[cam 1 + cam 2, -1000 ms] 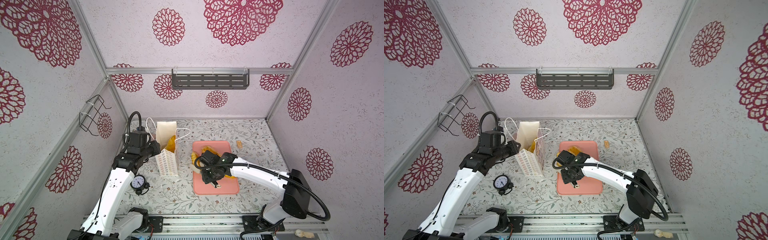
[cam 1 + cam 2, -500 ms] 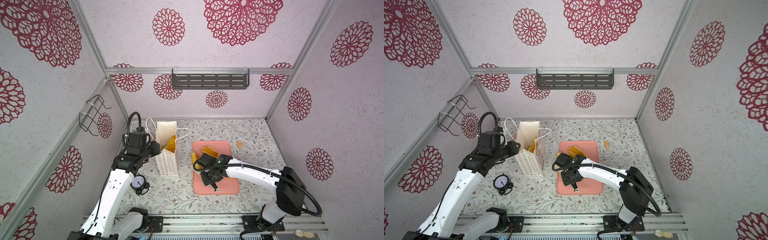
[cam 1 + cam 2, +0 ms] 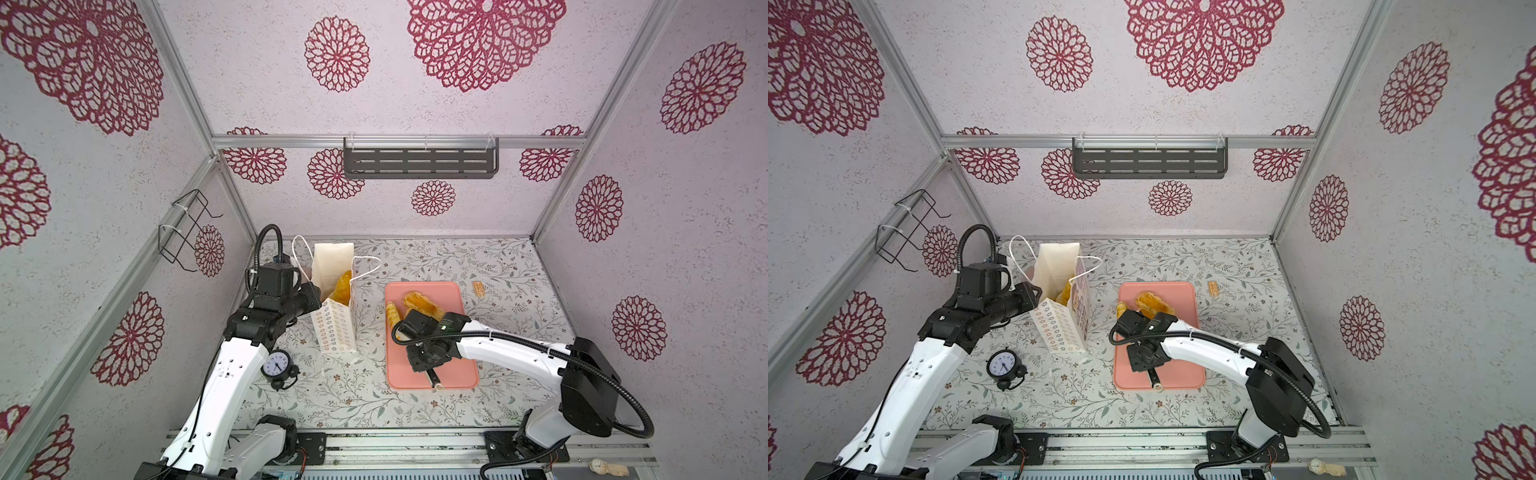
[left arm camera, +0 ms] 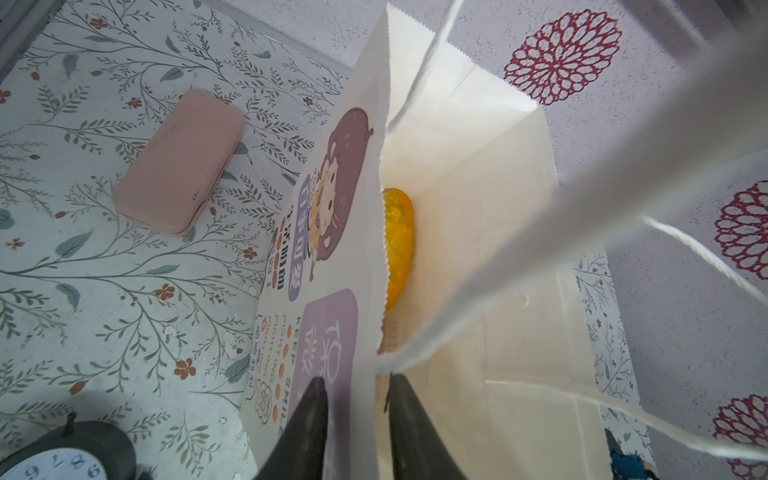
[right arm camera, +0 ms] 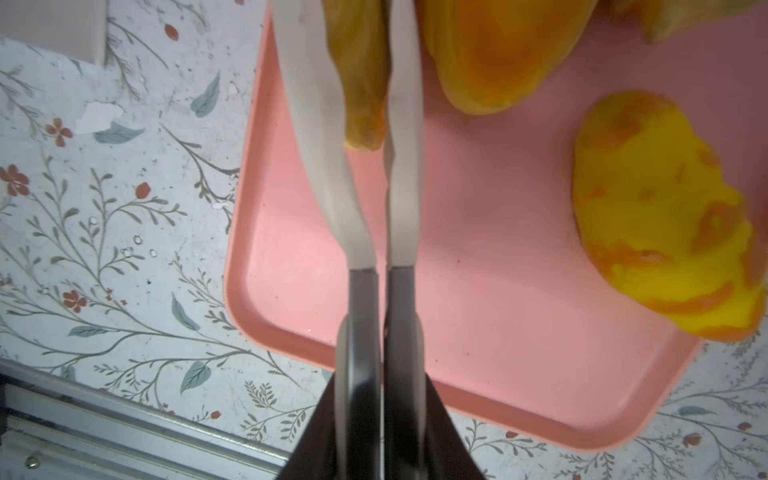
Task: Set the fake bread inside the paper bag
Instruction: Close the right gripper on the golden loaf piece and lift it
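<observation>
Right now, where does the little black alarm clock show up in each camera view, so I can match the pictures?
Top views: the alarm clock stands left of centre on the table, beside the left arm.
Left wrist: only part of its dial shows, in the bottom-left corner.
Right wrist: not in it.
Shared landmark: the paper bag, next to the clock in all three.

Floral table (image 3: pixel 498 266): paper bag (image 3: pixel 337 332), pink tray (image 3: pixel 457 374), clock (image 3: pixel 276 363).
</observation>
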Robot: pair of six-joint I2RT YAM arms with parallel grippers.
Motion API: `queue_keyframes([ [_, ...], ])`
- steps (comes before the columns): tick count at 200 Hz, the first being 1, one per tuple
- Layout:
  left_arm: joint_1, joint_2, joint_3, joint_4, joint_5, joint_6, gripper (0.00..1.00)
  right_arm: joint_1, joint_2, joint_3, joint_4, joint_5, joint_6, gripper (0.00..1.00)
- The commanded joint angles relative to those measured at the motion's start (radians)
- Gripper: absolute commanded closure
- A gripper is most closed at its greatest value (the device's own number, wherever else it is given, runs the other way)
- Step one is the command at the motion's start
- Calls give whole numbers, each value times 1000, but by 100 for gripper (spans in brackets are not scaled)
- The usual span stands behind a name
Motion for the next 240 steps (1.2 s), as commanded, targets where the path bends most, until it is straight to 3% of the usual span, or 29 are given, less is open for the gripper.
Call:
queue_keyframes([
  [1,7,6,3,18,2,6,71,-5,-76,8,-5,28,22,78],
  [132,7,41,36,38,20,-12,69,-77,-319,-3,-5,-16,32,90],
  [176,7,35,49,25,15,-15,62,-124,-345,130,-60,-11,-22,91],
  [240,7,11,64,-11,-11,-17,56,-131,-256,402,-83,-24,-123,93],
])
